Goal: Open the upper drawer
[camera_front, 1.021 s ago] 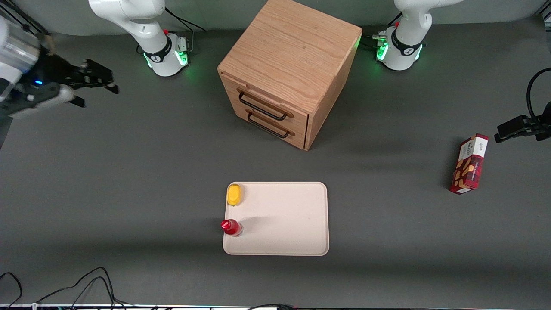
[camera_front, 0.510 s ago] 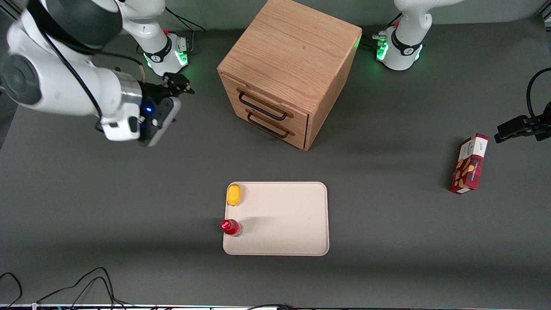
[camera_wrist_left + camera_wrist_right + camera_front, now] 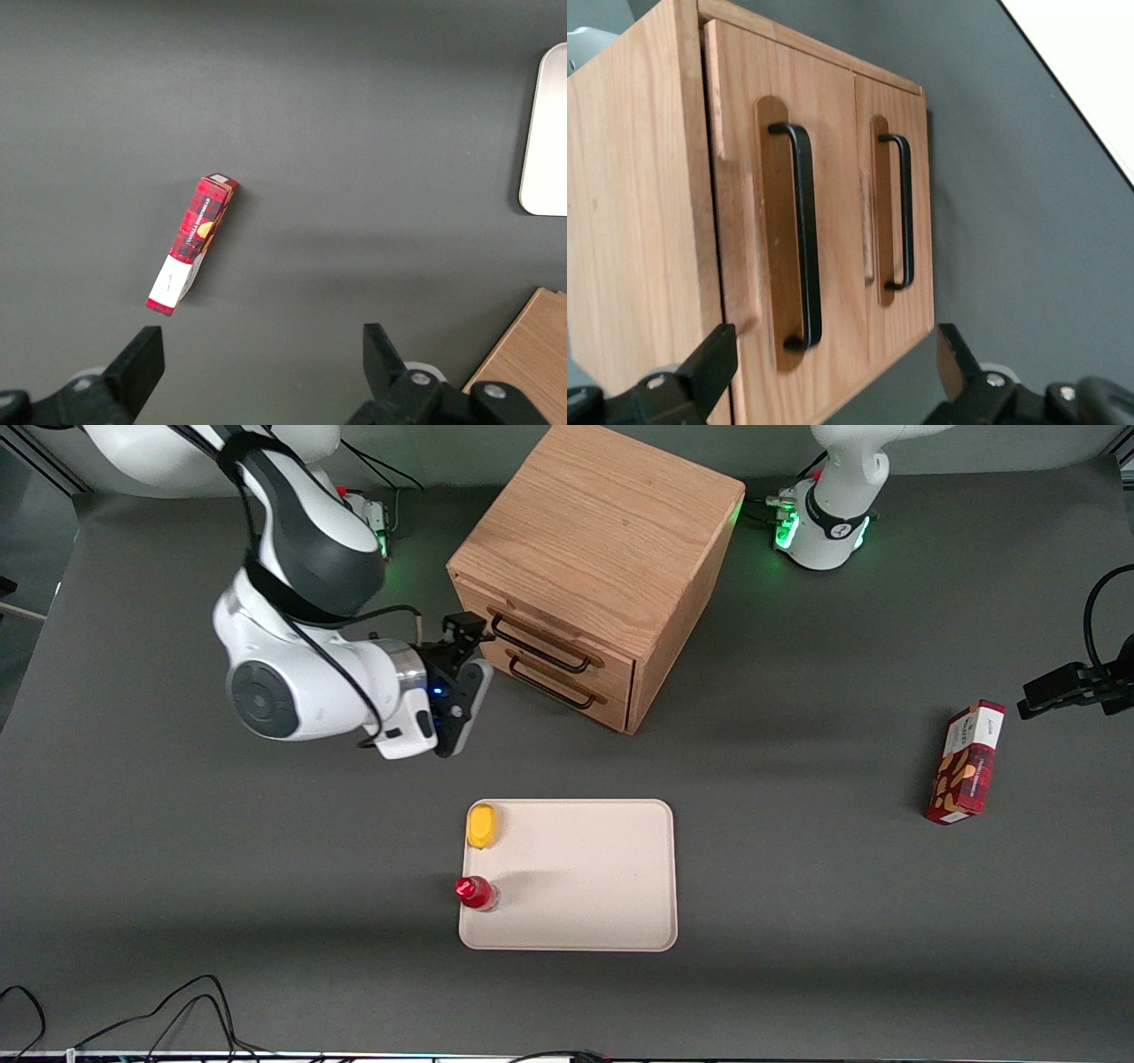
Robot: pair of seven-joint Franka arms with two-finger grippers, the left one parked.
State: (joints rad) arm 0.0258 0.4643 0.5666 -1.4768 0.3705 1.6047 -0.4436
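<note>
The oak cabinet (image 3: 602, 531) stands on the table with two drawers on its front. The upper drawer (image 3: 567, 631) has a light wood front and a long black wire handle (image 3: 539, 643). The matching lower drawer (image 3: 576, 673) sits just below it. My right gripper (image 3: 471, 645) is open and empty, right in front of the drawers at the end of the handles, touching neither. In the right wrist view the upper drawer's handle (image 3: 804, 235) lies between my spread fingers (image 3: 713, 363), next to the lower handle (image 3: 904, 212). My gripper (image 3: 833, 354) holds nothing.
A beige tray (image 3: 620, 868) lies nearer the front camera, with a yellow object (image 3: 482, 825) and a red bottle (image 3: 476, 892) at its edge. A red box (image 3: 966, 762) lies toward the parked arm's end and shows in the left wrist view (image 3: 192, 241).
The right arm has swung in from the working arm's end of the table to the cabinet. The gripper now faces the drawer fronts. Nothing else has moved.
</note>
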